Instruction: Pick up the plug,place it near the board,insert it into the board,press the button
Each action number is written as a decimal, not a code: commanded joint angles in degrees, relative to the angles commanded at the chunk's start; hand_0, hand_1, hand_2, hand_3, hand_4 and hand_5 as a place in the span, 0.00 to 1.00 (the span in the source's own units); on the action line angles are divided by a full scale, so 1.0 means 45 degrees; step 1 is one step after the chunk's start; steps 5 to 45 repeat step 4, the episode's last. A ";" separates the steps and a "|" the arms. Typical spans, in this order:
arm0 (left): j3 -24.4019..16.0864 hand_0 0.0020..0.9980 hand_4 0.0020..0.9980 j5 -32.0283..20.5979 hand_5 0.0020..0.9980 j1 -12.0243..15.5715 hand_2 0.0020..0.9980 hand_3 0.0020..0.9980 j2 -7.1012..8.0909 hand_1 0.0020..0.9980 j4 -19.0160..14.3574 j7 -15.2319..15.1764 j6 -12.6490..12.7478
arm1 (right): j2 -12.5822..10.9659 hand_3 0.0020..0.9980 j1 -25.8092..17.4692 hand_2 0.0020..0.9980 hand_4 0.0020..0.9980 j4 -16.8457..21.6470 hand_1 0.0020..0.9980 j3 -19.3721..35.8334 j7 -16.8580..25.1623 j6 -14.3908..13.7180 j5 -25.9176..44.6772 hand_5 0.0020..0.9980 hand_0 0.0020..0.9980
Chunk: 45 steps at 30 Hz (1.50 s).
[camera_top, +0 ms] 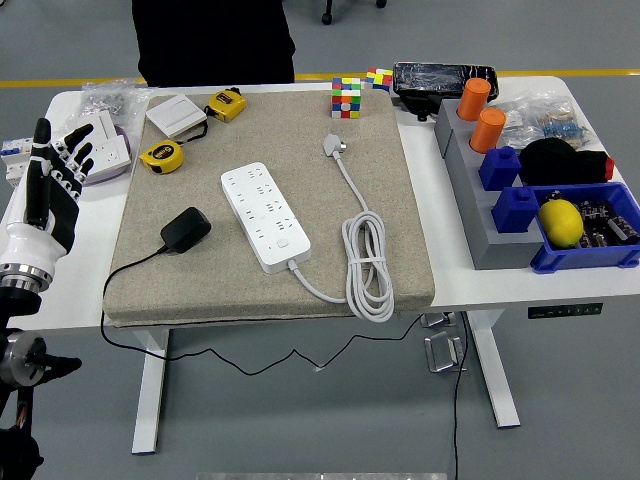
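A black plug adapter [185,230] with a thin black cord lies on the grey mat [400,200], left of the white power strip [266,215]. The strip lies diagonally at the mat's middle, its button near its lower end. Its white cable [366,262] coils at the right and ends in a white plug [332,146]. My left hand [58,175] is raised at the table's left edge, fingers spread, holding nothing, well left of the black plug.
Two yellow tape measures [160,156], a white switch plate [175,116] and two puzzle cubes [346,97] lie along the mat's back. Grey blocks with orange cylinders [488,130], blue bins and a lemon [560,222] stand at the right. A person in black [212,40] stands behind the table.
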 joint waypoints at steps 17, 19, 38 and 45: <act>0.0013 1.00 1.00 0.0099 1.00 0.0049 1.00 0.83 0.0000 1.00 -0.0013 0.0195 0.0044 | -0.0023 0.78 -0.0006 0.76 1.00 0.0001 0.77 -0.0001 0.0004 -0.0010 0.0000 1.00 0.80; 0.0013 1.00 1.00 0.0099 1.00 0.0049 1.00 0.83 0.0000 1.00 -0.0013 0.0195 0.0044 | -0.0023 0.78 -0.0006 0.76 1.00 0.0001 0.77 -0.0001 0.0004 -0.0010 0.0000 1.00 0.80; 0.0013 1.00 1.00 0.0099 1.00 0.0049 1.00 0.83 0.0000 1.00 -0.0013 0.0195 0.0044 | -0.0023 0.78 -0.0006 0.76 1.00 0.0001 0.77 -0.0001 0.0004 -0.0010 0.0000 1.00 0.80; 0.0013 1.00 1.00 0.0099 1.00 0.0049 1.00 0.83 0.0000 1.00 -0.0013 0.0195 0.0044 | -0.0023 0.78 -0.0006 0.76 1.00 0.0001 0.77 -0.0001 0.0004 -0.0010 0.0000 1.00 0.80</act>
